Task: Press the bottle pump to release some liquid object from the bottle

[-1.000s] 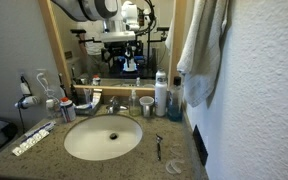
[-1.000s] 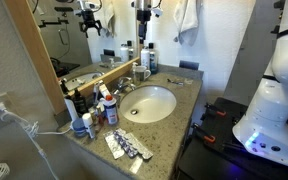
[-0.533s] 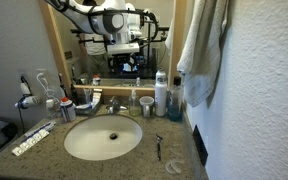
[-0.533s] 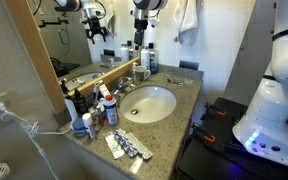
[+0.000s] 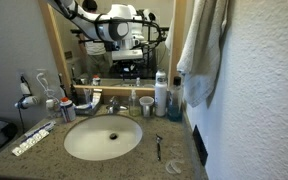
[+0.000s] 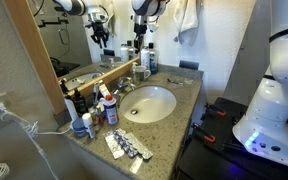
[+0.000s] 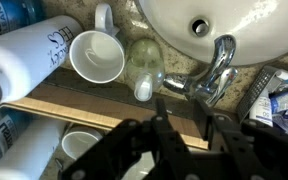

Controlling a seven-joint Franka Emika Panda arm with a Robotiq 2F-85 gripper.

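- Behind the sink point(image 7: 254, 25), at the back of the counter point(image 5: 54, 165), the bottle point(image 7: 144, 58) stands upright between the faucet point(image 7: 216, 75) and a grey cup point(image 7: 96, 57), so its long axis is vertical.
- From the wrist view the bottle shows almost end-on, with the bottle pump point(image 7: 142, 90) a pale cap on the side nearest the claw point(image 7: 184, 128).
- The claw is released: its 2 dark fingers stand apart and hold nothing, with a wooden ledge point(image 7: 94, 105) visible between them.
- The pump lies below the claw and off its centre line, toward the cup side. In both exterior views the claw hangs well above the bottle.
- The press probably calls for a small sideways shift to bring 1 finger over the pump, then a straight descent along the bottle's axis.
- A skewed push could tip the slim bottle toward the cup.
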